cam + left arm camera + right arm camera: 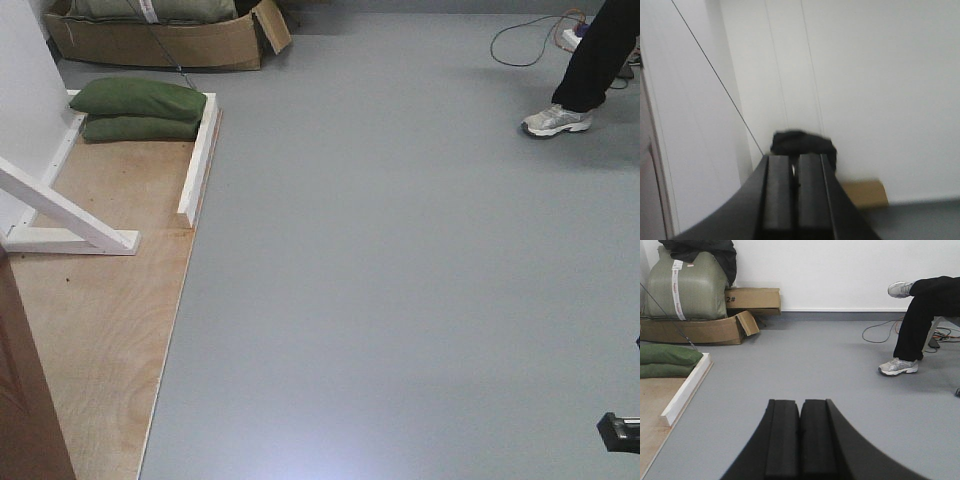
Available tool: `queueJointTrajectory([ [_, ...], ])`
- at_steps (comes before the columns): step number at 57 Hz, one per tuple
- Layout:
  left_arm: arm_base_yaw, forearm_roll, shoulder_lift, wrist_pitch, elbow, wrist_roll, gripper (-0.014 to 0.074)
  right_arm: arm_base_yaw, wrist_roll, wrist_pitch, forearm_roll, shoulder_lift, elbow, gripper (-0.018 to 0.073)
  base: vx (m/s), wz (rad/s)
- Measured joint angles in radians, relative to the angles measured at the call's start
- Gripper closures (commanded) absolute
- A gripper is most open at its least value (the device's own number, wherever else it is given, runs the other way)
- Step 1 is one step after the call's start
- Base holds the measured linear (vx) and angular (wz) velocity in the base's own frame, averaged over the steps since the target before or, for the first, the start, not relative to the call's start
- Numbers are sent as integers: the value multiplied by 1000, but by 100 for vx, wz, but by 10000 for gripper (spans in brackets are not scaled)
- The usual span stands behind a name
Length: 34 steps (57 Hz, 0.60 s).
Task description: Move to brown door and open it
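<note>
- Right under your right wrist camera, the right pincer [800, 407] is closed. Its two black pads meet along one seam, with nothing held between them and nothing touching them.
- Your left pincer [794, 165] is drawn together too, with only a hairline slit between the pads, and it grips nothing. It points at a white wall [880, 90]. A blurred dark lump [802, 142] sits past the tips, and you cannot tell what it is.
- Your brown door [25, 400] shows only as a sliver in the bottom left corner of the front view, over the near left corner of the plywood sheet [100, 300].
- At the far end of the plywood sheet, two green sandbags [140, 105] lie stacked one on the other.
- A white rail [200, 160] runs along the far half of the plywood sheet's right edge, just beside the sandbags. A slanted white brace [60, 210] crosses the sheet's left side.
- To the right of the plywood sheet, the grey floor [400, 300] spreads across the rest of the view.
- Beyond the far end of the plywood sheet sits an open cardboard box [695, 330] with a bulging green sack [687, 285] in it.
- Well apart from the plywood sheet, across the grey floor to its right, a seated person [920, 325] rests one pale shoe [556, 120] flat on the floor. Loose cables [525, 40] lie behind it.
</note>
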Motion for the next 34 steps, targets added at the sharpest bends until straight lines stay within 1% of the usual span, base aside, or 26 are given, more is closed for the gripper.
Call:
queueJointTrajectory([
  [6,37,-123,80,-292,-23,0,603,0,0,0,0,0,0,559,0,0],
  [10,54,-229,117,-496,-28,0,603,0,0,0,0,0,0,559,0,0],
  [14,65,-356,142,-707,-29,0,603,0,0,0,0,0,0,559,0,0],
  [17,70,-468,157,-876,-29,0,603,0,0,0,0,0,0,559,0,0],
  [22,71,-629,169,-1099,-30,0,603,0,0,0,0,0,0,559,0,0],
  [23,71,-675,172,-1155,-30,0,603,0,0,0,0,0,0,559,0,0],
  [25,71,-736,176,-1226,-30,0,603,0,0,0,0,0,0,559,0,0],
  [28,71,-862,185,-1322,-32,0,603,0,0,0,0,0,0,559,0,0],
  [30,71,-925,191,-1350,-33,0,603,0,0,0,0,0,0,559,0,0],
  [31,71,-970,197,-1364,-32,0,603,0,0,0,0,0,0,559,0,0],
  [34,71,-1068,212,-1381,-32,0,603,0,0,0,0,0,0,559,0,0],
])
